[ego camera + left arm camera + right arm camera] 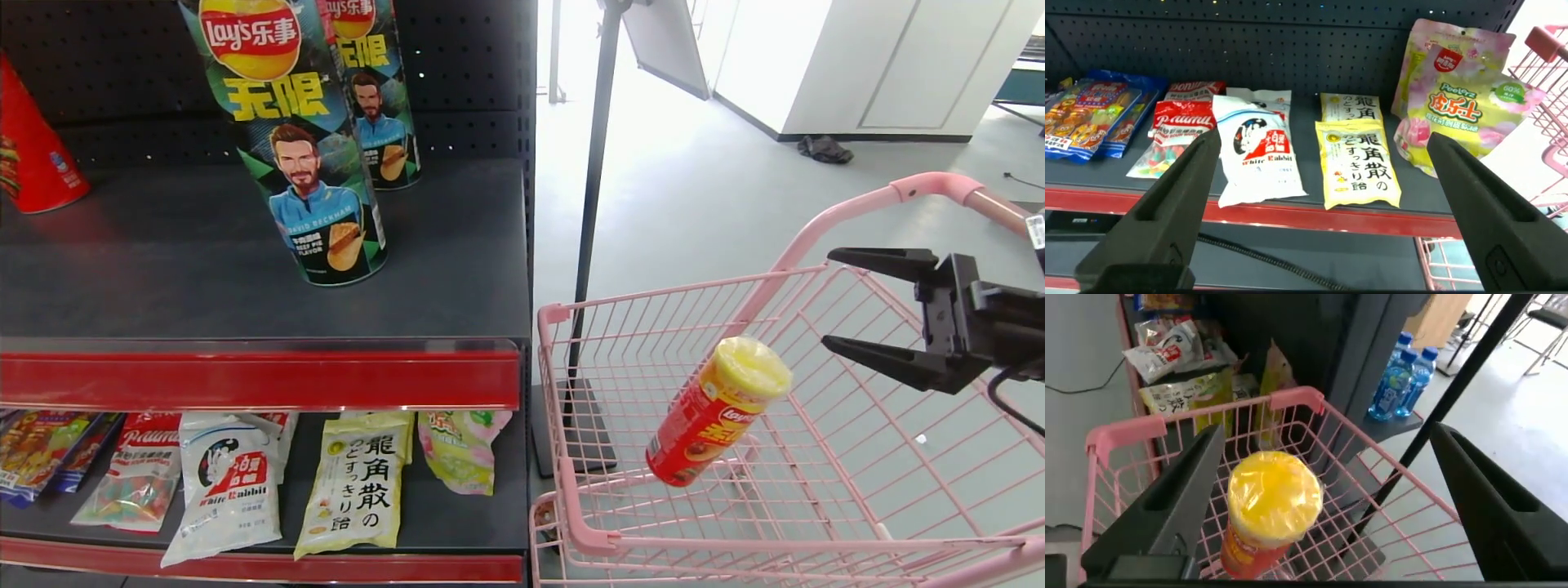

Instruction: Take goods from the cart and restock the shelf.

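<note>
In the head view, the pink cart takes up the lower right of the frame. Inside it a red chip can with a yellow lid lies tilted, lid toward the upper right. At the right edge the right gripper hangs over the basket, jaws spread wide and empty, near the lid. On the left, the shelf holds tall green chip cans upright on its upper board.

In the left wrist view, the left gripper is splayed open and empty, facing a white bag and a yellow bag lying on the lower board.

In the right wrist view, the parted fingers frame the red chip can, lid toward the camera, inside the pink cart.
</note>
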Robot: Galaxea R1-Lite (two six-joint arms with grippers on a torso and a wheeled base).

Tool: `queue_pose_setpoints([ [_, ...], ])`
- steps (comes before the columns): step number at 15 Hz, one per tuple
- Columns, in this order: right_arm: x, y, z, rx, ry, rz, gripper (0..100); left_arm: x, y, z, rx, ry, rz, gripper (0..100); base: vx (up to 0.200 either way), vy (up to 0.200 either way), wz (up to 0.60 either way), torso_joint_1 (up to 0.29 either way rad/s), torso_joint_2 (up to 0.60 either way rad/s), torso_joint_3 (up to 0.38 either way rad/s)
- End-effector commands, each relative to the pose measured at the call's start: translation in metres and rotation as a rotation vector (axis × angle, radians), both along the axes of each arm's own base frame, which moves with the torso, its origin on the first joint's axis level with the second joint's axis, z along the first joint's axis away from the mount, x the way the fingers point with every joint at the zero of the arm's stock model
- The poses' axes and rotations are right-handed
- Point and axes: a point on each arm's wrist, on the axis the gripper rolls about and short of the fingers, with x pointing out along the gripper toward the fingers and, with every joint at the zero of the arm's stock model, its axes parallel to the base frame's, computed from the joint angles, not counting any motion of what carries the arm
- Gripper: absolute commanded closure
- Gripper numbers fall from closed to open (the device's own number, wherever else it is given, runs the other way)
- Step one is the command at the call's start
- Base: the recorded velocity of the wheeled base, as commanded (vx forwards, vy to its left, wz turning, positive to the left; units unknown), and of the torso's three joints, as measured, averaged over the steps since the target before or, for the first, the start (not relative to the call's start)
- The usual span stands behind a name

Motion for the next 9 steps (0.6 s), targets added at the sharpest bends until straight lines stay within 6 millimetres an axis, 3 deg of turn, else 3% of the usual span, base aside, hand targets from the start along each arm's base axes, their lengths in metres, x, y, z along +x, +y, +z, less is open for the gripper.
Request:
queue_pose_setpoints([
  [1,0.012,-0.010,-0.030,0.017,0.089,-0.019,0,0.000,0.000,0.000,0.000,0.001,0.000,0,0.000,0.000,0.00,0.000,0.00,0.000],
  [6,0.018,-0.012,-0.059,0.020,0.145,0.012,0,0.000,0.000,0.000,0.000,0.001,0.000,0,0.000,0.000,0.00,0.000,0.00,0.000],
  [9,0.031,-0.015,-0.082,0.036,0.216,0.016,0,0.000,0.000,0.000,0.000,0.001,0.000,0,0.000,0.000,0.00,0.000,0.00,0.000],
])
